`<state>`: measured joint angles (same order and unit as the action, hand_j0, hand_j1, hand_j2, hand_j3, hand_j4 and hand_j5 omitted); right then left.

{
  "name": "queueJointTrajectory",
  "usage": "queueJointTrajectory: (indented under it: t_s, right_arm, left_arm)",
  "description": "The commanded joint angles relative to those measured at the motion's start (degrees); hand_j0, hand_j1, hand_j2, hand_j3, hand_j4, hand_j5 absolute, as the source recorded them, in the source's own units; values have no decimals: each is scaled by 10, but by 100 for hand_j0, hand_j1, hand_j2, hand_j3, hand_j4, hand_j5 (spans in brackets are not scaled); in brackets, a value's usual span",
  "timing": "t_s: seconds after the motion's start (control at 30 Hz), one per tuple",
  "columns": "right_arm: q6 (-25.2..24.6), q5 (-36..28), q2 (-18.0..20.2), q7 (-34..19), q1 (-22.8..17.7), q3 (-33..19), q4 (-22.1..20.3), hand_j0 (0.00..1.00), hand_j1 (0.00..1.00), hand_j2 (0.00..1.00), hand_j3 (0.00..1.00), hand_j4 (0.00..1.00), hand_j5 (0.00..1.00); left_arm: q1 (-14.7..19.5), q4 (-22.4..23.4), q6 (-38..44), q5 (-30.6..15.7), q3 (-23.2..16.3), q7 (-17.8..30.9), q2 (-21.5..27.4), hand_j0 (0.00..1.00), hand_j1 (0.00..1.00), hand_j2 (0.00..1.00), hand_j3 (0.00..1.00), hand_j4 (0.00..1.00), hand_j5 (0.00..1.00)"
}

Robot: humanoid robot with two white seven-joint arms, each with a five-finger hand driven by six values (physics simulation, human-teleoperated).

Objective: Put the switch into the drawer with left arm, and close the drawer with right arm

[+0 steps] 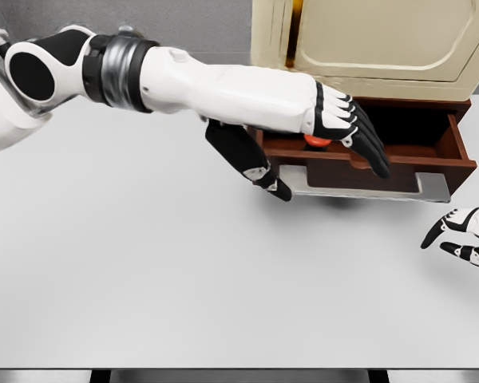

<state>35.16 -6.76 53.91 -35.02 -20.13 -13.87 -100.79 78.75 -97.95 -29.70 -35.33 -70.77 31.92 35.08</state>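
Note:
The switch (pixel 318 141) shows only as a small red-orange patch under my left palm, inside the open drawer (pixel 455 152). My left hand (pixel 329 163) reaches in from the upper left and hovers over the drawer's left half. Its fingers are stretched out and the thumb is spread away toward the drawer front, so it is open. Most of the switch is hidden by the hand, and I cannot tell whether the palm touches it. My right hand (pixel 461 237) rests low at the right edge, fingers relaxed and holding nothing, a little in front of the drawer's right corner.
The drawer is dark red-brown wood with a grey metal handle (pixel 383 189), pulled out from a cream cabinet (pixel 367 40) at the back right. The grey table (pixel 144 271) stretches in front of it, its near edge along the bottom.

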Motion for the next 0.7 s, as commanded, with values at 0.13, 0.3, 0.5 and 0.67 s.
queueJointTrajectory:
  t_s: [0.13,0.3,0.5,0.67]
  right_arm:
    - [-2,-4,1,0,1,1,0,50,50,50,50,50,50]
    - [-2,-4,1,0,0,1,0,50,50,50,50,50,50]
    - [-2,-4,1,0,0,4,0,50,50,50,50,50,50]
    - [-2,-4,1,0,0,9,0,51,51,51,51,51,51]
  left_arm:
    - [4,-30,335,-197,-21,31,26,96,96,96,96,96,96]
    - [4,-31,378,-236,-19,20,48,100,100,100,100,100,100]
    - [4,-29,453,-252,-6,-42,57,99,99,99,99,99,99]
    - [-4,-24,469,-230,-8,-87,35,100,100,100,100,100,100]
